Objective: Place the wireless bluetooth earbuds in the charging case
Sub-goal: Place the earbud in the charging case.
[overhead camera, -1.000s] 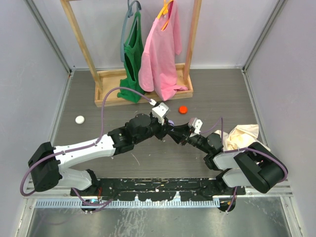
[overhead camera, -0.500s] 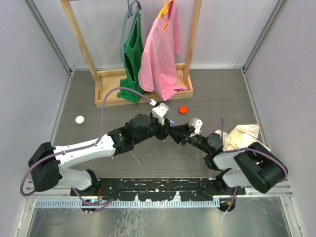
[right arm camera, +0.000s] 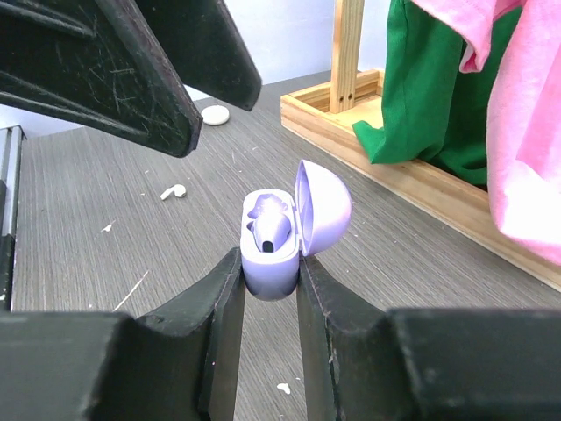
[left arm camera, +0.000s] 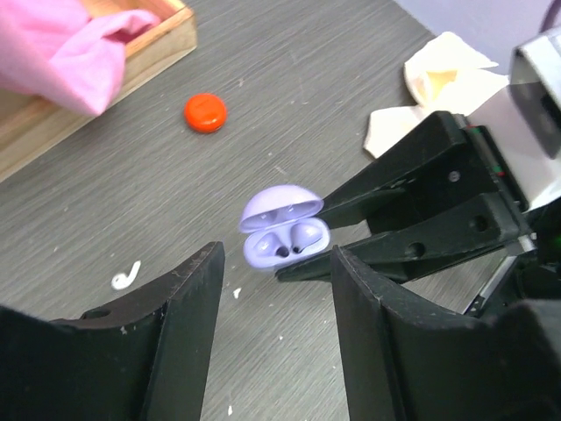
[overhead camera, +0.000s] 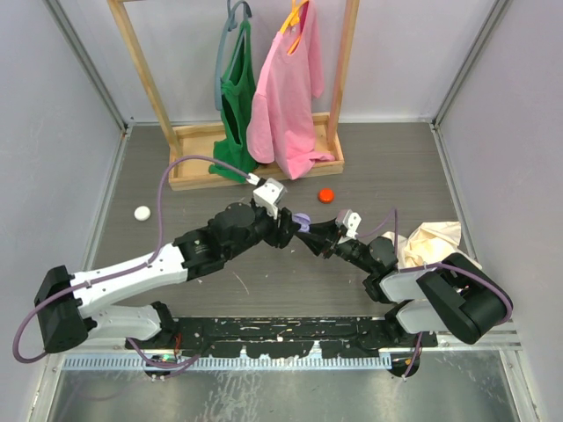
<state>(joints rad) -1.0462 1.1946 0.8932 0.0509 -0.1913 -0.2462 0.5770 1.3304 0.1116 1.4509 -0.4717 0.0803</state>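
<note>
We see the grey wood-grain table (overhead camera: 396, 167) filling the enclosure. At its far edge stands a wooden rack (overhead camera: 204, 134) with a pink shirt (overhead camera: 286, 88) and a green garment (overhead camera: 236, 97) on hangers. The left arm (overhead camera: 132, 274) reaches in from the near left corner and the right arm (overhead camera: 418, 286) from the near right, and their wrists meet over the middle of the table. A crumpled cream cloth (overhead camera: 431, 237) lies just beside the right arm. The left jaws stand released, their two black fingers (left arm camera: 180, 333) well apart with nothing between them, pointing at the case from close by without touching it. The right jaws are clenched on the charging case (right arm camera: 272, 263), their fingers (right arm camera: 219, 307) pressing its lower body from both sides and holding it raised over the table. The case is pale lavender, and its domed lid is hinged open on the side toward the rack. A red cap (overhead camera: 326, 195) lies on the table between the rack and the wrists, and a white disc (overhead camera: 142, 212) lies well apart to the left. Only one of the wireless bluetooth earbuds (left arm camera: 305, 234) sits in the open case. A small white earbud (left arm camera: 125, 276) lies on the table, left of the case in the left wrist view.
</note>
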